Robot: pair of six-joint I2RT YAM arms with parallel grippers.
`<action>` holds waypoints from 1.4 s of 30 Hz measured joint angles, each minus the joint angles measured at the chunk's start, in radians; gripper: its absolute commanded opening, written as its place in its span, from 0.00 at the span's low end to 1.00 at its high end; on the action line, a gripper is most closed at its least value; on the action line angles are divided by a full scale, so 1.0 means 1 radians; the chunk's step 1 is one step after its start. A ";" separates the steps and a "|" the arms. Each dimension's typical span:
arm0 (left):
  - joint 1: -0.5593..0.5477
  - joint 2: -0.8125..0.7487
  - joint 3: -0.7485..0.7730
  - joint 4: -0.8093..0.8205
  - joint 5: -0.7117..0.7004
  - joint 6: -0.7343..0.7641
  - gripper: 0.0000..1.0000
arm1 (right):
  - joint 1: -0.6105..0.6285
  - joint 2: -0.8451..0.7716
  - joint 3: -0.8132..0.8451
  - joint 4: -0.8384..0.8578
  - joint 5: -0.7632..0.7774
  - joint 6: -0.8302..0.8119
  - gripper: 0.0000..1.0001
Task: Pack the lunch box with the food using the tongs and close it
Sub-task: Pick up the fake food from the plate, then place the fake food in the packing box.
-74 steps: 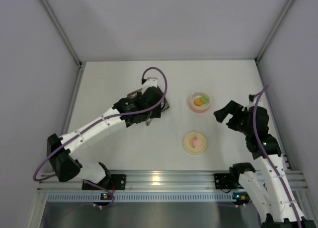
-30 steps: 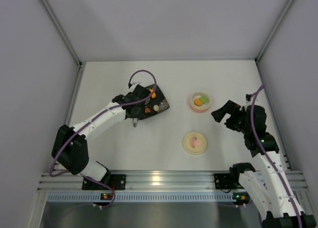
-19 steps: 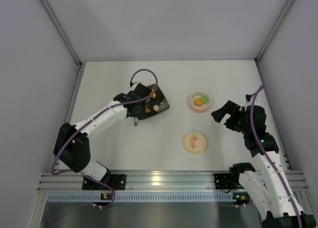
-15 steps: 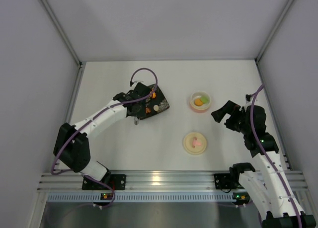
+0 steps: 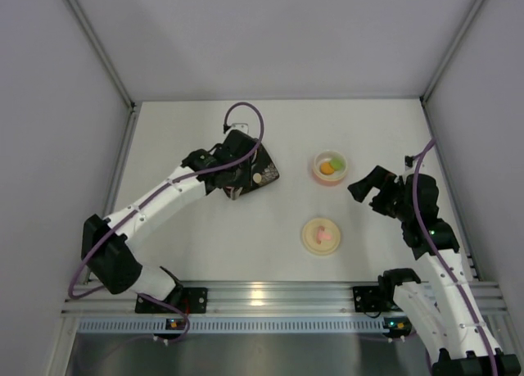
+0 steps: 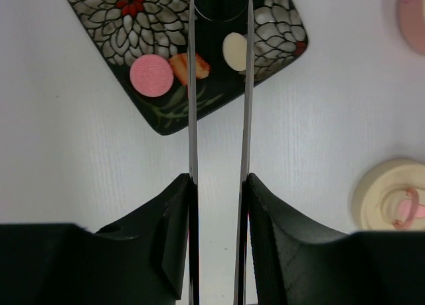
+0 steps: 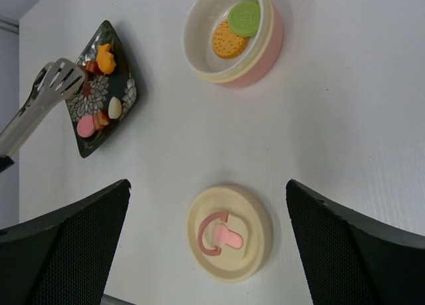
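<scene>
As the tongs (image 6: 192, 119) are clamped between the fingers of the left gripper (image 6: 218, 185), its jaws are narrow and pressed on both metal arms. These arms run approx. parallel out over the plate (image 6: 106, 12). The tips are cut off at the top of the left wrist view. A pink piece (image 6: 151, 75), an orange-red piece (image 6: 189, 67) and a cream piece (image 6: 234, 51) are seen near the plate's edge closest to this gripper. The bowl (image 7: 269, 49) is set right of the plate, w/ a green piece (image 7: 244, 17) and an orange piece (image 7: 228, 42) inside. Bare table (image 5: 286, 130) is shown between plate and bowl. The lid (image 7: 229, 232) is laid knob up, nearer the arms, apart from the bowl. The right gripper (image 5: 368, 189) is held wide open, between these two and the right wall. Vs. half a sec. ago, the left wrist is moved farther over the plate, which is now mostly covered in the top view. Bowl, lid and right arm are not changed.
</scene>
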 measured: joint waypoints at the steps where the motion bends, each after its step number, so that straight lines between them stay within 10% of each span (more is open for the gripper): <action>1: -0.017 0.000 0.016 -0.004 -0.001 -0.004 0.36 | 0.000 0.000 0.000 0.000 0.000 0.000 0.99; 14: -0.267 0.260 0.369 -0.008 -0.007 -0.017 0.36 | 0.000 -0.019 0.003 -0.010 0.019 -0.005 0.99; 42: -0.307 0.504 0.566 0.015 0.027 0.018 0.40 | 0.000 -0.025 0.024 -0.025 0.053 -0.024 0.99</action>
